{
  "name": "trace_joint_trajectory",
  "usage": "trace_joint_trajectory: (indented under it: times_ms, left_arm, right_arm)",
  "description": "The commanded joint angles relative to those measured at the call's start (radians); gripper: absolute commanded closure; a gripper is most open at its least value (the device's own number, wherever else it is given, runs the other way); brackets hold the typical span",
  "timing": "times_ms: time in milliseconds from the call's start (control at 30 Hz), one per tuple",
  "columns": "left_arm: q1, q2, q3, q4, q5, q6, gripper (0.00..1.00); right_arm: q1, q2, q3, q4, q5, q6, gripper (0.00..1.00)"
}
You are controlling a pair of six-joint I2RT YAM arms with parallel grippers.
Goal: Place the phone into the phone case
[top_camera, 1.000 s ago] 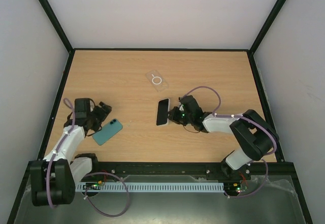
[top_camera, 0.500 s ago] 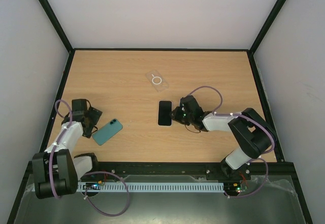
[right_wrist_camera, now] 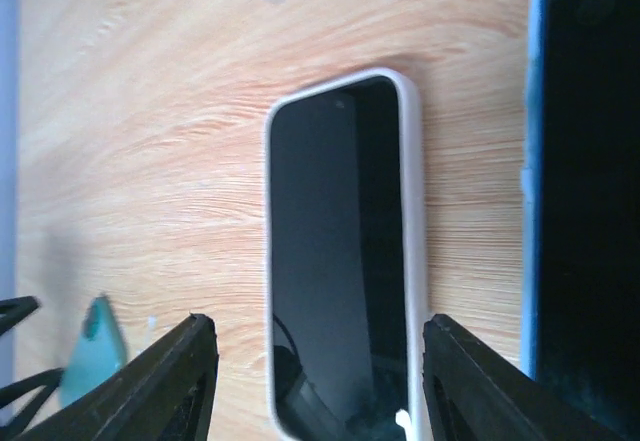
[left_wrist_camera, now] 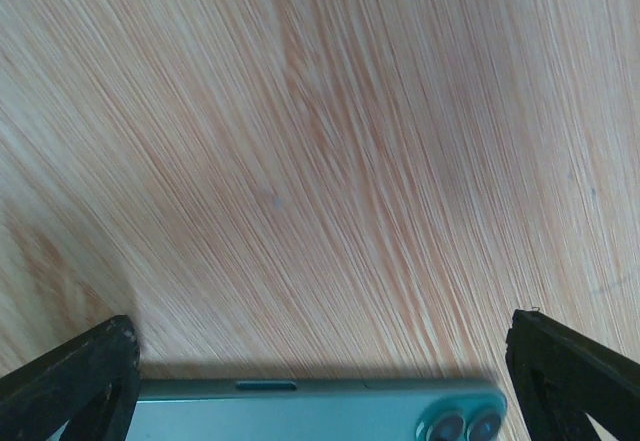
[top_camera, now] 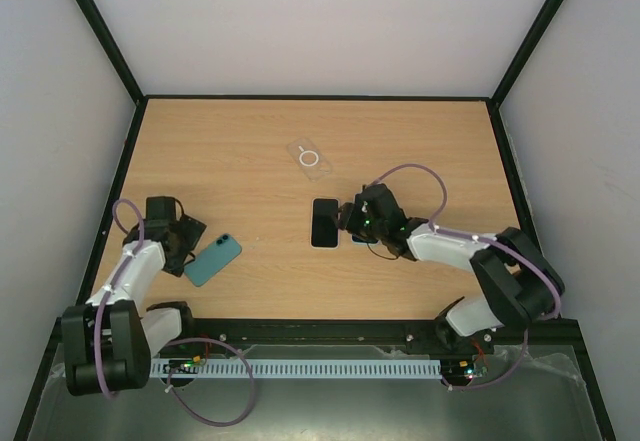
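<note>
Left arm (top_camera: pixel 130 271), right arm (top_camera: pixel 450 246) — white shells, black joints and bases; lilac cables (top_camera: pixel 408 168) looped outside; green indicator lights (top_camera: pixel 366 223).

The left arm (top_camera: pixel 125 281) rises from its base at the near left and reaches forward. Its wrist is bent, so the left gripper (top_camera: pixel 188 239) points down and to the right, with the fingers (left_wrist_camera: pixel 70 386) spread wide at the two lower corners of the wrist view. The right arm (top_camera: pixel 470 251) folds at the elbow and stretches low toward the middle. The right gripper (top_camera: pixel 347 223) at its tip points left, fingers (right_wrist_camera: pixel 150 386) parted.
</note>
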Motion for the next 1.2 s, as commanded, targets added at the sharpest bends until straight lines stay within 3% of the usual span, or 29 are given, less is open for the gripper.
trace_joint_trajectory:
  times_ms: [0,100,400,633,833,1167]
  left_arm:
    - [-0.046,-0.011,-0.070,-0.095,0.095,-0.055,0.01]
    - [-0.086,-0.019,-0.086,-0.106,0.129,-0.084,0.01]
    - [-0.355,-0.057,-0.087,-0.050,0.119,-0.243,0.01]
    - [-0.588,0.011,-0.043,0.033,0.072,-0.385,0.03]
    - [-0.786,0.142,0.090,0.003,-0.038,-0.399,0.03]
    - [-0.877,0.322,0.263,-0.195,-0.215,-0.324,0.03]
  right_arm:
    - [-0.004,-0.110,-0.029,-0.033,-0.002,0.000,0.42]
    - [-0.004,-0.166,-0.040,-0.063,0.000,0.003,0.41]
    - [-0.004,-0.270,-0.085,-0.072,-0.007,0.028,0.40]
    - [-0.003,-0.316,-0.106,-0.088,-0.008,0.028,0.40]
    - [-0.003,-0.381,-0.147,-0.089,0.003,0.040,0.39]
    - [-0.003,-0.417,-0.163,-0.099,0.011,0.025,0.39]
